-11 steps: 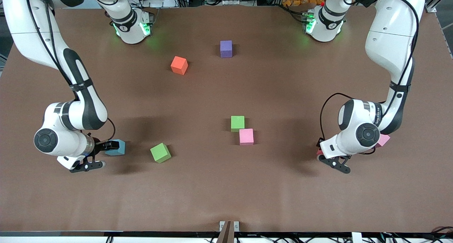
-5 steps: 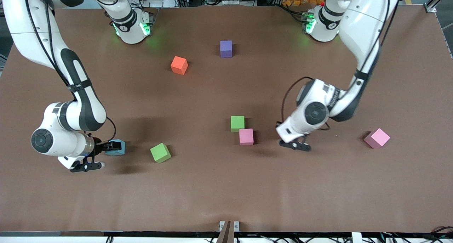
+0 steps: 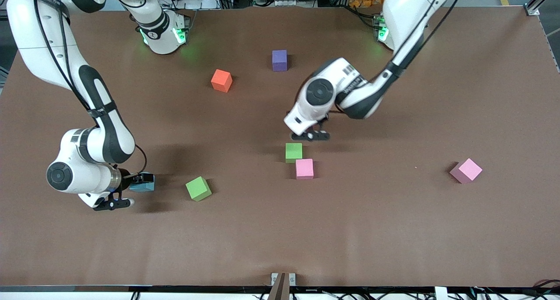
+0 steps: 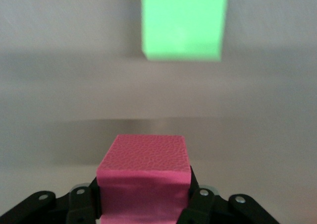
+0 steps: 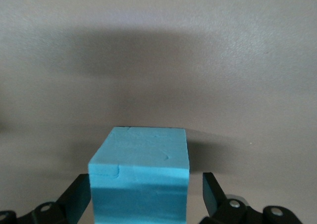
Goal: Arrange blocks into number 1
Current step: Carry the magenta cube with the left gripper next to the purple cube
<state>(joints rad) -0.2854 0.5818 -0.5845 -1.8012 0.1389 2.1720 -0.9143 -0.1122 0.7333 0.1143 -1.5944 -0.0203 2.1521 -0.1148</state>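
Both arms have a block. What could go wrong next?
The left gripper, shut on a pinkish-red foam cube, hangs near a green foam cube; lowering carelessly might knock it or the pale pink foam cube beside it. The right gripper stands open around a light blue foam cube; closing off-centre might twist it.

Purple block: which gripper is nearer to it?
Left. The left gripper, holding a pink cube, is over the table between the purple block and a green block. The right gripper stands open around the light blue block, much farther away.
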